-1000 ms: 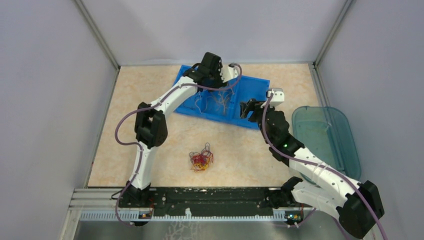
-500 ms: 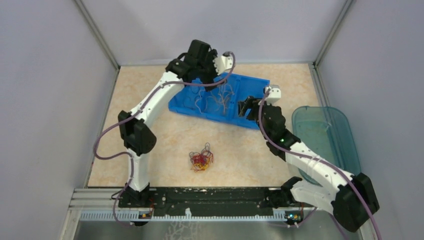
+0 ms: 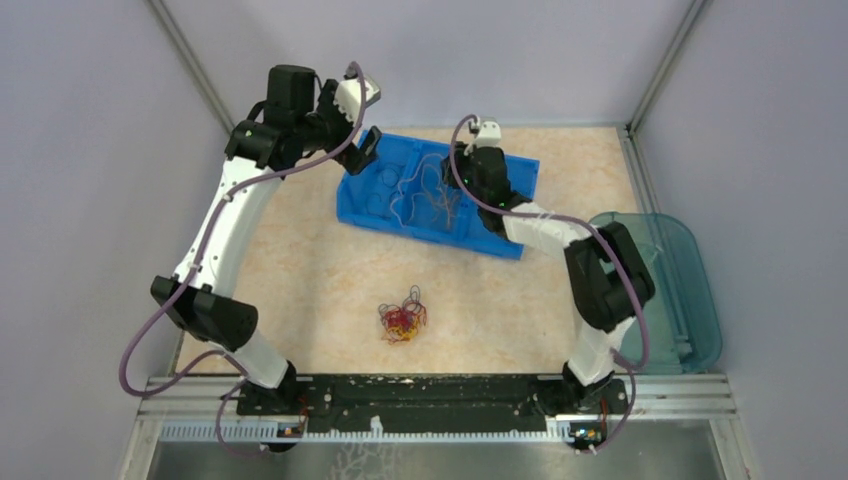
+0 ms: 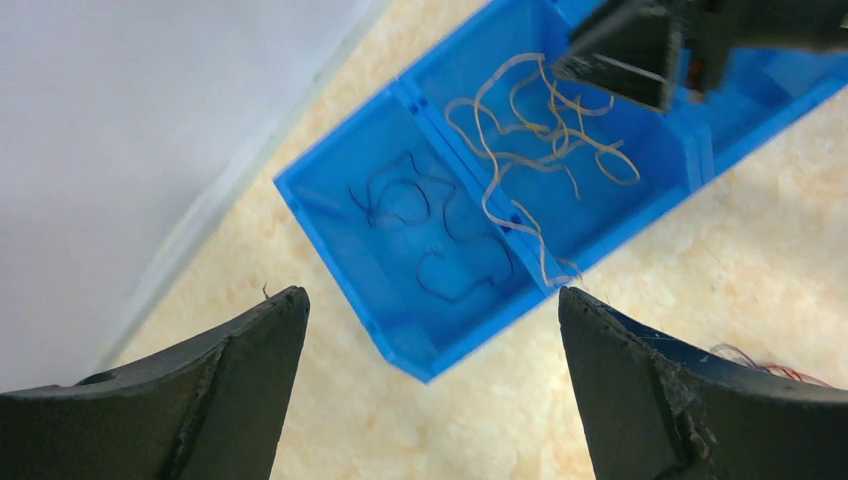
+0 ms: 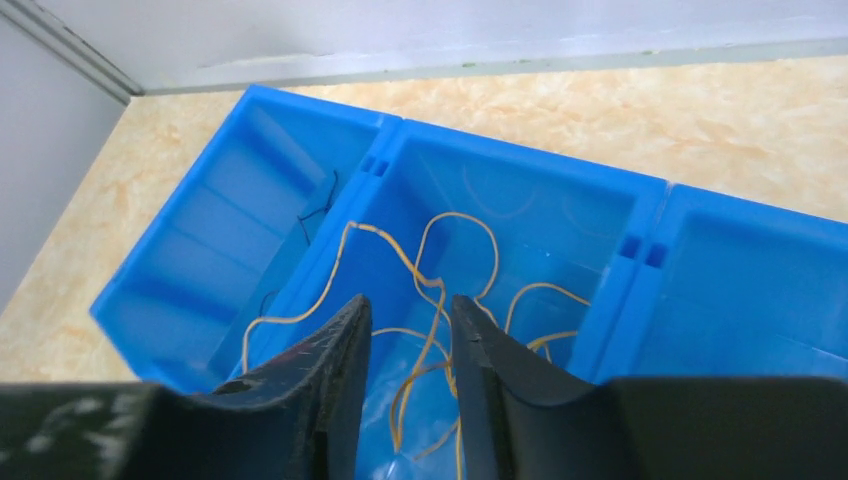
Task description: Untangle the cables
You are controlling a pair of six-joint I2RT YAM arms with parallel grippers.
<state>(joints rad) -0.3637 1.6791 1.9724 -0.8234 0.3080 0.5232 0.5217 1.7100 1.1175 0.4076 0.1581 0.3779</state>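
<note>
Yellow strands [image 5: 440, 282] and dark strands [image 4: 430, 230] lie sorted in the blue bin [image 3: 520, 172], the red-orange tangle [image 3: 402, 320] waits unpicked on the table, left gripper [image 4: 430, 300] is spread wide and empty, and right gripper [image 5: 405, 305] is narrowly parted, pinching nothing.

Probably a robotics lab test cell. Plain grey panels [image 3: 90, 200] on metal posts [image 3: 195, 65] enclose a beige table [image 3: 300, 270]. A mounting rail [image 3: 420, 395] runs along its near edge.

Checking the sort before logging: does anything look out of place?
Yes. One yellow strand seems to ride onto the divider between the bin's middle and dark-strand compartments. A tangled clump lies on the table.
</note>
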